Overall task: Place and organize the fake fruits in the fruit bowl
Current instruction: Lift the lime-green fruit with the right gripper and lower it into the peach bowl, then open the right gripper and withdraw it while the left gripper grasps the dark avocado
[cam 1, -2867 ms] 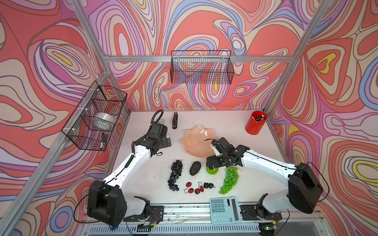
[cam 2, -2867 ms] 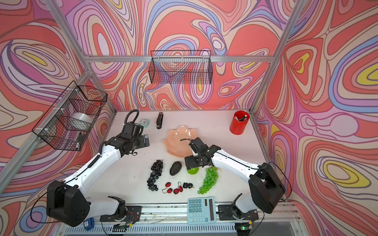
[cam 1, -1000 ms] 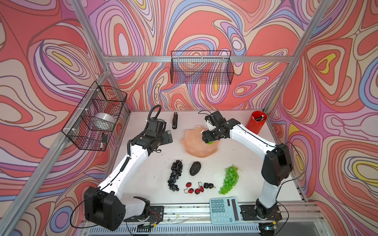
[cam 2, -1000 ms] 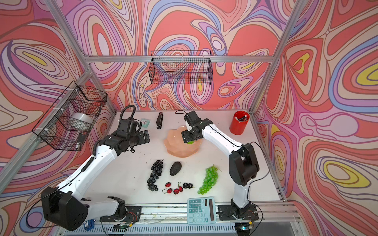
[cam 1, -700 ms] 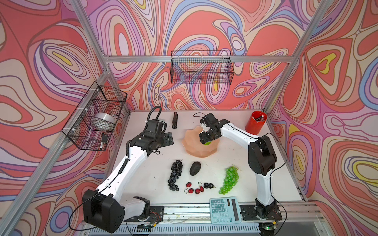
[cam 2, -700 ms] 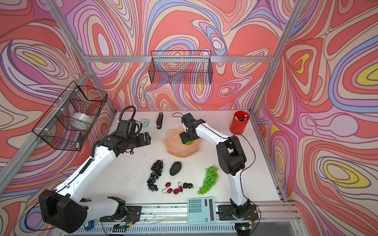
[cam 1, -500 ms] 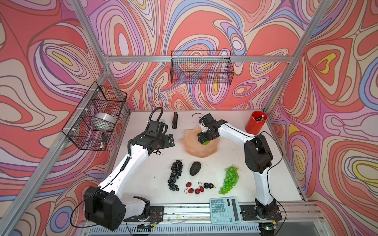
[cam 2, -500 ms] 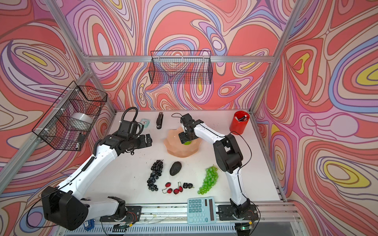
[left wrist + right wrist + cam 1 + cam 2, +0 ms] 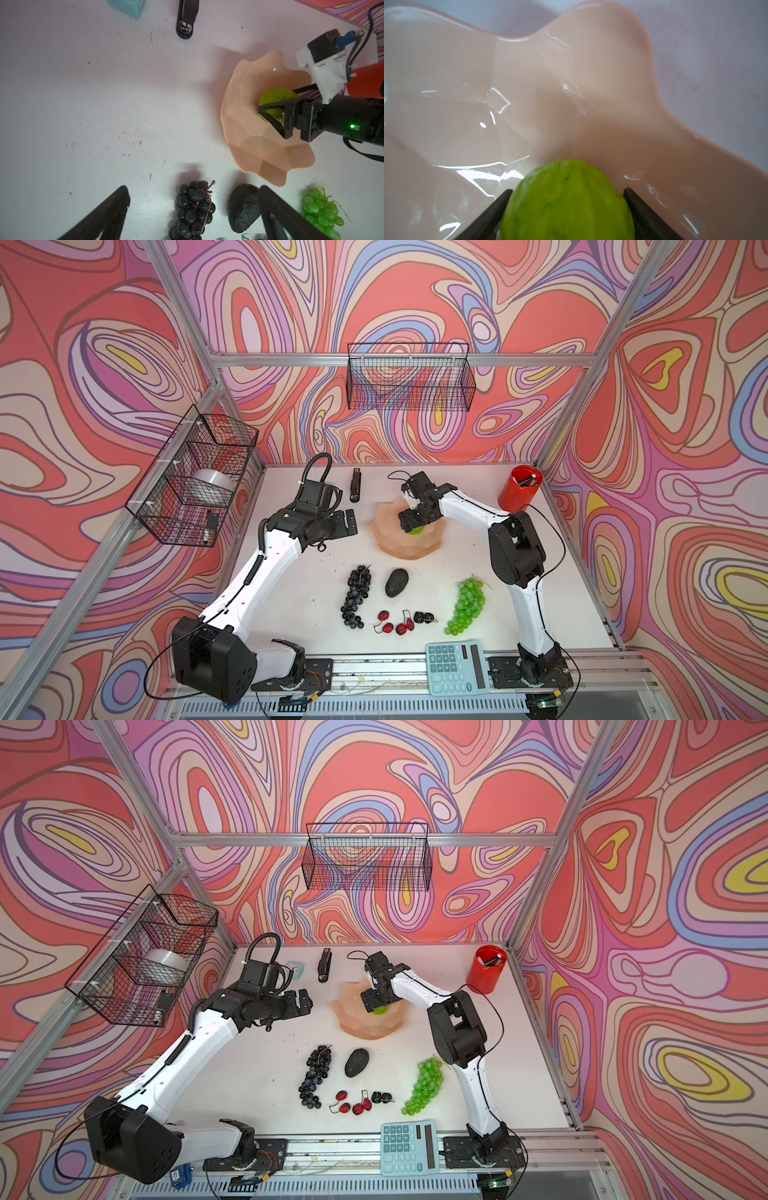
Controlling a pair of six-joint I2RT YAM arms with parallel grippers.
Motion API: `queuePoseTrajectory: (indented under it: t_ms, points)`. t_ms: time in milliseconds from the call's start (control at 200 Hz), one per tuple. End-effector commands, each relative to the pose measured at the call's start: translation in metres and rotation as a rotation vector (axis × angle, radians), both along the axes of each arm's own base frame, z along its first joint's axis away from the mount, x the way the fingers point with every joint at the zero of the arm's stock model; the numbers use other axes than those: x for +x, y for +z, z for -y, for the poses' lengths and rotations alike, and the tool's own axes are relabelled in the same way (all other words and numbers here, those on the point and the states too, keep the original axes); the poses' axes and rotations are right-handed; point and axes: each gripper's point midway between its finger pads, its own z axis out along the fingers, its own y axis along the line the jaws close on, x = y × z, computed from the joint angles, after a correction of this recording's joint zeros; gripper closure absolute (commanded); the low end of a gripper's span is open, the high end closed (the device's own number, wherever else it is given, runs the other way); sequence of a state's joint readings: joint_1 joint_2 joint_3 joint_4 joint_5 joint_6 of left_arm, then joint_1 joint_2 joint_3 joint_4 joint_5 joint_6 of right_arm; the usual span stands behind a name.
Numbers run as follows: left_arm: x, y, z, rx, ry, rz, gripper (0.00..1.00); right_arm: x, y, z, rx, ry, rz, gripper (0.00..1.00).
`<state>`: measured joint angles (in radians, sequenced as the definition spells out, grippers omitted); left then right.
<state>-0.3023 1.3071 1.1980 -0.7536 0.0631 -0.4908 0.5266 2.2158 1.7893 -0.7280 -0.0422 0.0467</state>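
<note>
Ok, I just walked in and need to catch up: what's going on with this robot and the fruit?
The right gripper is down in the fruit bowl with the lime-green ball between its fingers; whether it grips the ball cannot be told. The left gripper hangs open and empty beside the bowl. The dark purple grape bunch, avocado, cherries, black berries and green grape bunch lie on the table, not yet in the bowl.

Lime-green ball (image 9: 417, 530), off the table (image 9: 299, 576), now in the bowl (image 9: 392, 543) between right pincer (image 9: 568, 191) jaws.
</note>
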Motion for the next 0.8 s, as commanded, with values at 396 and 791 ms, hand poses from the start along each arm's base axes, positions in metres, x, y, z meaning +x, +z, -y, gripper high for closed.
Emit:
queuePoseTrajectory:
  t_ms: [396,791]
  points:
    - [-0.039,-0.025,0.042,-0.064,-0.202,-0.255,0.03,0.011,0.105,0.003,0.050,0.002,0.189,0.02]
    - [-0.105,-0.084,0.141,0.100,-0.624,-0.355,0.14,-0.056,0.158,0.042,0.135,-0.095,0.304,0.04]
